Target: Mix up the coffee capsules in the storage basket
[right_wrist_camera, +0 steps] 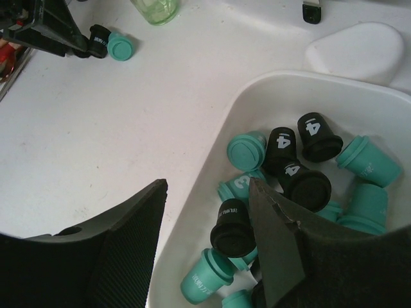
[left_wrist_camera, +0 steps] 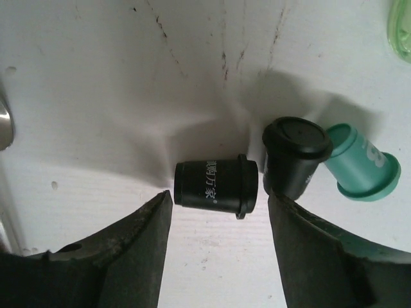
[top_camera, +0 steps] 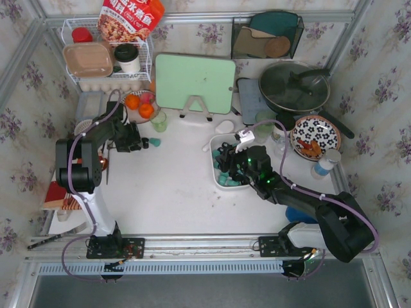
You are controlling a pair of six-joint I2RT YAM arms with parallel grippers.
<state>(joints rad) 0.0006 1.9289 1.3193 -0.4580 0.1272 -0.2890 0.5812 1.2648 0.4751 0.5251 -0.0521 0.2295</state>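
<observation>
Tabletop (top_camera: 173, 186): left fingers (left_wrist_camera: 115, 256) spread near black capsule (left_wrist_camera: 215, 186); right fingers (right_wrist_camera: 122, 256) spread, perhaps astride basket (right_wrist_camera: 359, 96).

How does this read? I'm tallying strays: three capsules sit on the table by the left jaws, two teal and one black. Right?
Not quite. The left wrist view shows three on the table by the left jaws, but the colours are the other way round: two black capsules and one teal capsule.

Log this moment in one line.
left gripper: open, straddling black plastic capsule on table | right gripper: open across rim of white plastic storage basket | teal and black capsules inside basket
</observation>
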